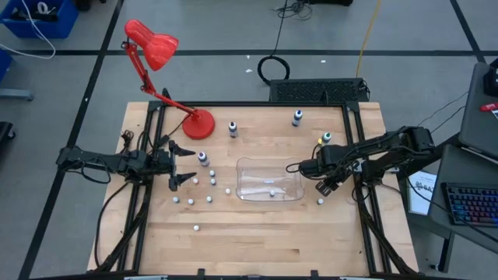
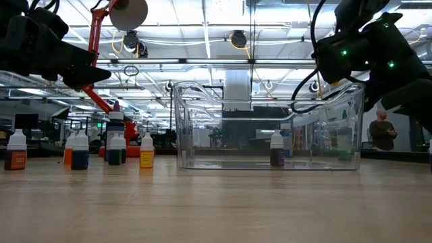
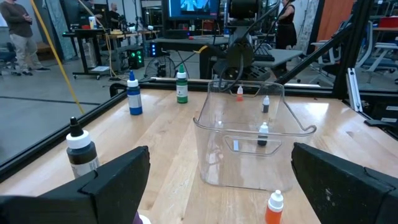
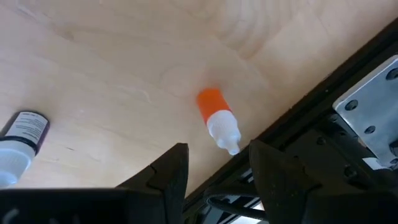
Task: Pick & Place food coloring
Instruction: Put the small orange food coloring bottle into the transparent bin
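The wooden table (image 1: 257,233) carried a clear plastic bin (image 1: 270,180) at its middle, with one small food coloring bottle (image 2: 277,150) standing upright inside, cap up. The left gripper (image 1: 180,165) waited wide open beside other upright bottles (image 1: 201,192). The right gripper (image 1: 328,187) hovered at the bin's right end, fingers parted and empty, above an orange bottle (image 4: 218,120) standing on the table.

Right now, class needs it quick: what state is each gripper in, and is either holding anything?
Left gripper: open, holding nothing, beside the small bottles.
Right gripper: open, holding nothing, above the orange bottle standing on the table.
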